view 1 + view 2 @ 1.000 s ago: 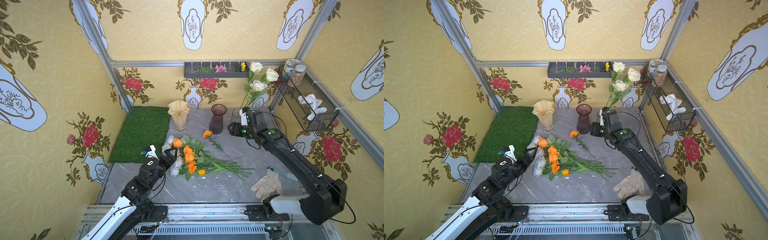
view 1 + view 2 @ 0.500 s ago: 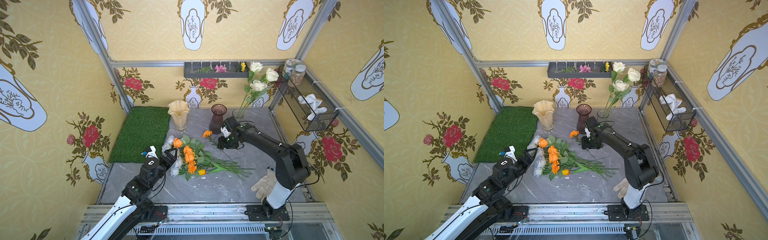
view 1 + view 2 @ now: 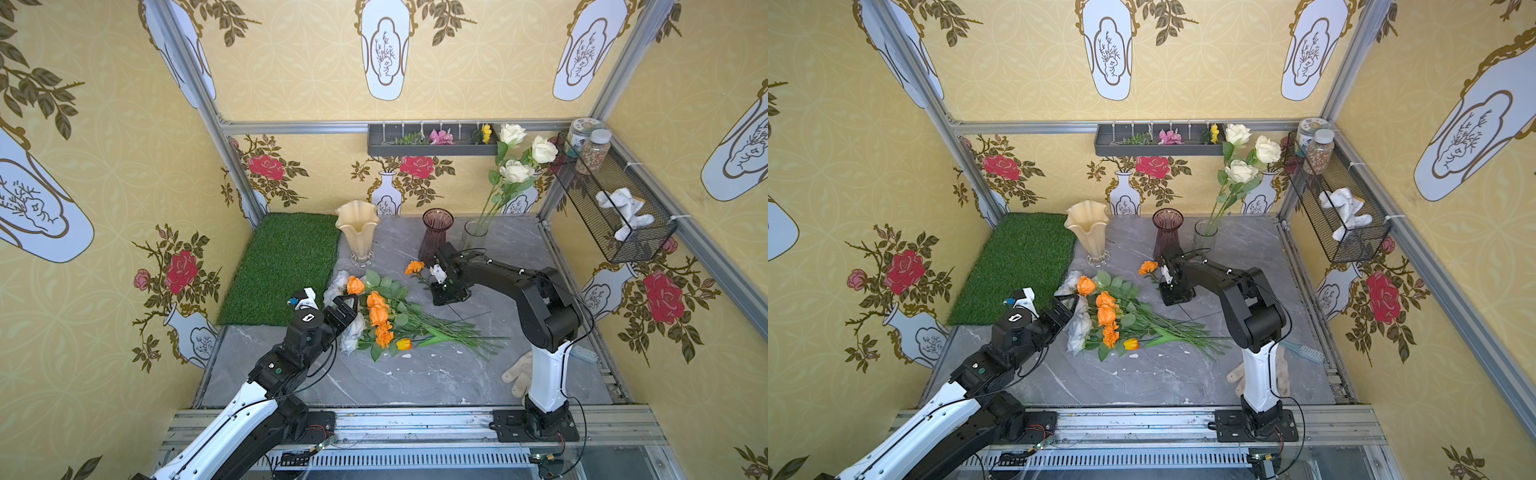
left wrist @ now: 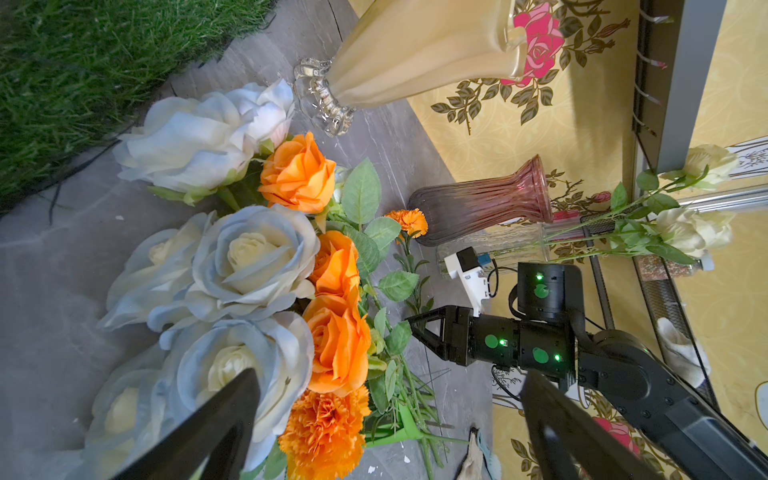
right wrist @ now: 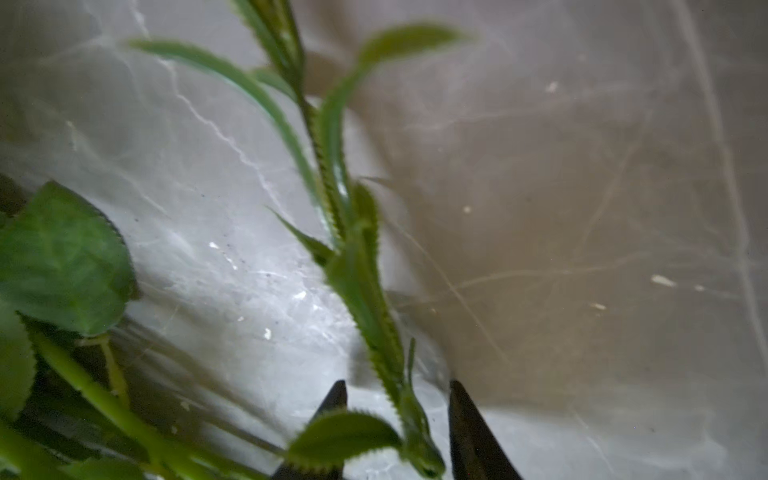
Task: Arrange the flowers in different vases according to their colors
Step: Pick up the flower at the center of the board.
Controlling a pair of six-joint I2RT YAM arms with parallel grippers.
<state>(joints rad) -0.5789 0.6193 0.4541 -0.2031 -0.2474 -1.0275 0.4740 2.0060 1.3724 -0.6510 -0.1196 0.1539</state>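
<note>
Marigold stem (image 5: pixel 376 328) between right gripper (image 5: pixel 398 386) tips: wrist-view only.

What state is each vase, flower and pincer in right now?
Cream ruffled vase: upright, empty.
Purple ribbed vase: upright, empty.
Clear cylinder vase: upright, holding three cream-white roses.
Lone orange marigold: lying on the table.
Flower heap: lying on the table.
Left pincer: open, by the pale blue roses.
Right pincer: closing, straddling the marigold's stem.

Left arm (image 3: pixel 266 374) low, reaching forward; left gripper (image 3: pixel 348 308) jaws wide apart. Right arm (image 3: pixel 507 276) bent at elbow, wrist pitched down; right gripper (image 5: pixel 397 390) jaws narrowly apart.
</note>
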